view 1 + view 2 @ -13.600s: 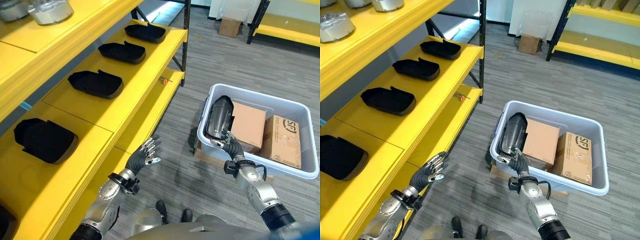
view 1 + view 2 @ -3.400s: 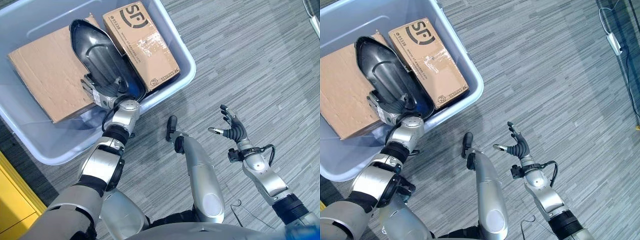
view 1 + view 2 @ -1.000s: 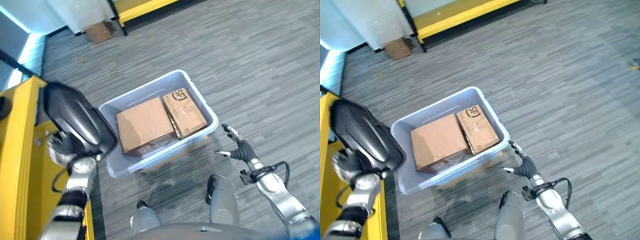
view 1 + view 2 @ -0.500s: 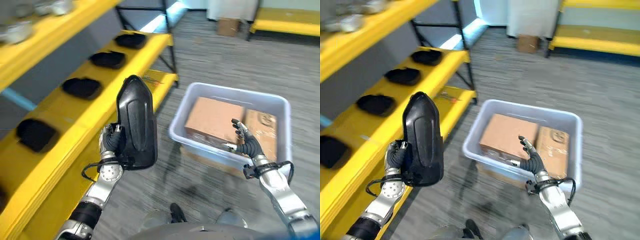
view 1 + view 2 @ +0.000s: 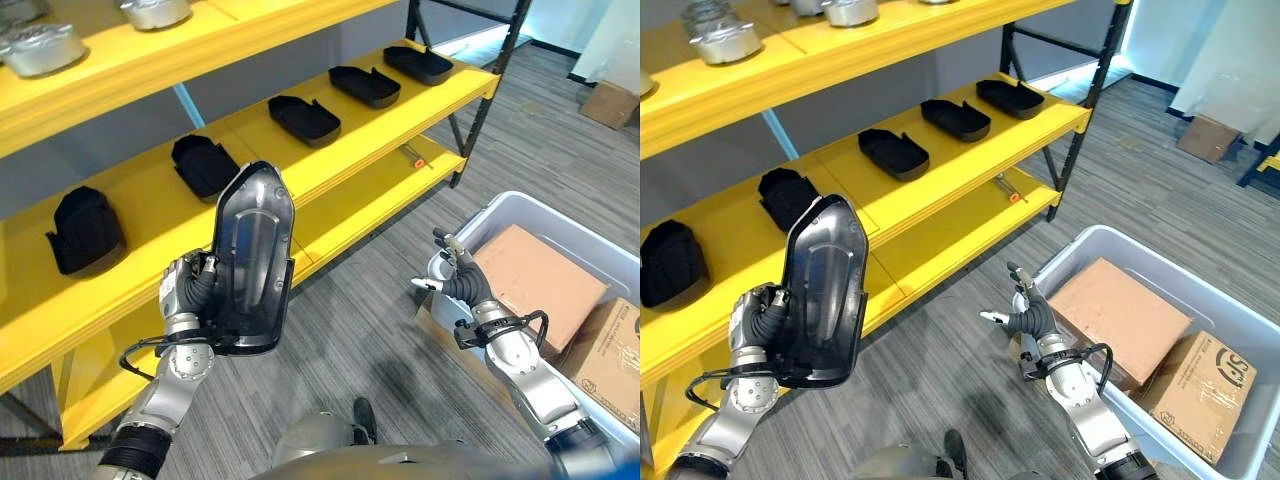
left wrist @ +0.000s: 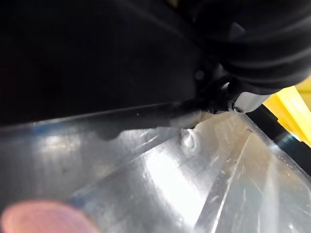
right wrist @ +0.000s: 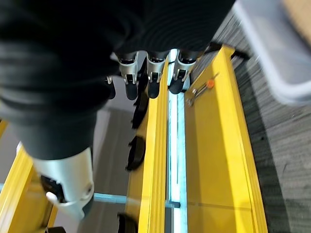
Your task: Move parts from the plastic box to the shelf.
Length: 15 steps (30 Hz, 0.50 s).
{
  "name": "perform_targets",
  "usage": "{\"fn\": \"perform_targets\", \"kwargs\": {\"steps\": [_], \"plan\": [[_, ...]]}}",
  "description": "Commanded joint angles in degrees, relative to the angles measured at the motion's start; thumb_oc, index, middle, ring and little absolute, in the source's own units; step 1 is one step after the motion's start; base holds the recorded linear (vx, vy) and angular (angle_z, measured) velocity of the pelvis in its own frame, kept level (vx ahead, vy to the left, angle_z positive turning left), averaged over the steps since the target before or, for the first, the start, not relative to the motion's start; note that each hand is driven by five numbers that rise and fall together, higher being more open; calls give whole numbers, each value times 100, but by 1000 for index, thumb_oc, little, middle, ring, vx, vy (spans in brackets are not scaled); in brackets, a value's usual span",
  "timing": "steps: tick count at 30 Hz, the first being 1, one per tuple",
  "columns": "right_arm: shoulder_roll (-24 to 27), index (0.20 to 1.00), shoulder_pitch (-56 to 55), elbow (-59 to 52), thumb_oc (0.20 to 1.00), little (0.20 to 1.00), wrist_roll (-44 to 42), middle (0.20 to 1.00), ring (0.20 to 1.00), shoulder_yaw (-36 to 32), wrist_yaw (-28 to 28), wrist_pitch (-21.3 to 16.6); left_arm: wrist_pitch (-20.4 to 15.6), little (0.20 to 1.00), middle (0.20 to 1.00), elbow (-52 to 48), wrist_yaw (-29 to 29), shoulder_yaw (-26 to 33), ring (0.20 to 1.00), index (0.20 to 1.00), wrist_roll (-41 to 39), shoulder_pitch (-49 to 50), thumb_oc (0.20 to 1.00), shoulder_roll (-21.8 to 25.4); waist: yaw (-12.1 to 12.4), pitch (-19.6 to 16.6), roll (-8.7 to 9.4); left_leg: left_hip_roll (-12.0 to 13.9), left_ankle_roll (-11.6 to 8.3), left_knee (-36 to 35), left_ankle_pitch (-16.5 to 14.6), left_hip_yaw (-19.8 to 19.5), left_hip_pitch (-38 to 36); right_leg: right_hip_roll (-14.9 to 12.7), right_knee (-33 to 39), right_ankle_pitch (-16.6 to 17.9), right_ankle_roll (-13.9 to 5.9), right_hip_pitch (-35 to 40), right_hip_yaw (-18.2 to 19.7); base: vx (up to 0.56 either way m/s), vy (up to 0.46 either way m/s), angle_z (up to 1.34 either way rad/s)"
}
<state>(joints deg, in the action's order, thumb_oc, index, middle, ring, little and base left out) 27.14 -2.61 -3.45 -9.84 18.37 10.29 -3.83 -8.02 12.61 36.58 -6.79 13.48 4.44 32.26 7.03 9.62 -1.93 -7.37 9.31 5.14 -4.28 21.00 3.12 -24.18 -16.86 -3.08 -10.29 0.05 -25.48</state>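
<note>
Left hand (image 5: 190, 290) holds a dark, glossy part (image 5: 250, 260) upright in front of the yellow shelf (image 5: 330, 170); right hand (image 5: 462, 285) empty.

Left fingers curl round the part's left edge, hollow side toward the camera. Right hand hangs with fingers straight and spread, near the grey plastic box (image 5: 1200, 290), touching nothing. The box contains two cardboard cartons (image 5: 1118, 315). Five black parts (image 5: 305, 118) sit in a row on the middle shelf. Carton print on one reads "SF". The left wrist view shows the part's shiny inner surface close up.
</note>
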Motion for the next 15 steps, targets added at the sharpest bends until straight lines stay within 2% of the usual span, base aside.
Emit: {"fn": "perform_targets", "kwargs": {"steps": [1, 2, 4, 7, 9, 10, 13, 15], "plan": [[-68, 1000, 6, -178, 1000, 1000, -80, 1000, 1000, -185, -10, -475, -191, 200, 200, -566, 138, 247, 200, 200, 102, -335, 200, 182, -292, -102, -20, 780, -641, 200, -272, -326, -286, 427, -7, 355, -152, -408, 756, -3, 58, 56], [-68, 1000, -71, -161, 1000, 1000, -105, 1000, 1000, -249, -42, -554, -180, 200, 200, -620, 113, 258, 200, 200, 89, -280, 200, 186, -337, -102, -15, 777, -634, 182, -258, -405, -282, 629, -94, 142, -122, -419, 910, -8, 57, 78], [-43, 1000, -197, -151, 1000, 1000, -151, 1000, 1000, -342, -190, -700, -190, 200, 200, -678, 190, 306, 200, 200, 79, -147, 200, 163, -344, -132, 32, 799, -720, 60, -133, -468, -270, 1030, 200, -44, -62, -324, 876, 7, 13, 91], [26, 1000, -325, -101, 1000, 1000, -223, 1000, 1000, -423, -463, -896, -179, 200, 200, -758, 301, 456, 200, 200, 37, 92, 200, 61, -296, -124, 149, 765, -941, -126, -27, -438, -336, 1439, 1076, 141, 42, -73, 626, 51, -46, 22], [51, 1000, -319, 27, 1000, 1000, -213, 1000, 1000, -351, -465, -1080, -246, 200, 200, -702, 356, 468, 200, 200, -7, 159, 200, -10, -316, -70, 197, 713, -1051, -125, 2, -443, -331, 1664, 1535, 340, 103, 21, 690, 73, -64, -3], [59, 1000, -296, 135, 1000, 1000, -227, 1000, 1000, -296, -409, -1219, -271, 200, 200, -686, 390, 447, 200, 200, 41, 163, 200, -47, -347, -9, 224, 669, -1065, -1, -75, -476, -273, 1771, 1618, 280, 165, 132, 818, 38, -61, 18], [53, 1000, -183, 290, 1000, 1000, -260, 1000, 1000, -223, -357, -1275, -195, 200, 200, -630, 347, 414, 200, 200, -75, 99, 200, -103, -323, -30, 266, 630, -1040, 77, -73, -520, -178, 1769, 1733, 303, 212, 214, 813, 51, -71, 49], [60, 1000, -81, 353, 1000, 1000, -297, 1000, 1000, -165, -284, -1237, -212, 200, 200, -602, 314, 429, 200, 200, -117, 133, 200, -149, -295, -78, 234, 664, -1051, 73, -49, -535, -200, 1717, 1716, 321, 206, 209, 782, 102, -95, 36]]}}
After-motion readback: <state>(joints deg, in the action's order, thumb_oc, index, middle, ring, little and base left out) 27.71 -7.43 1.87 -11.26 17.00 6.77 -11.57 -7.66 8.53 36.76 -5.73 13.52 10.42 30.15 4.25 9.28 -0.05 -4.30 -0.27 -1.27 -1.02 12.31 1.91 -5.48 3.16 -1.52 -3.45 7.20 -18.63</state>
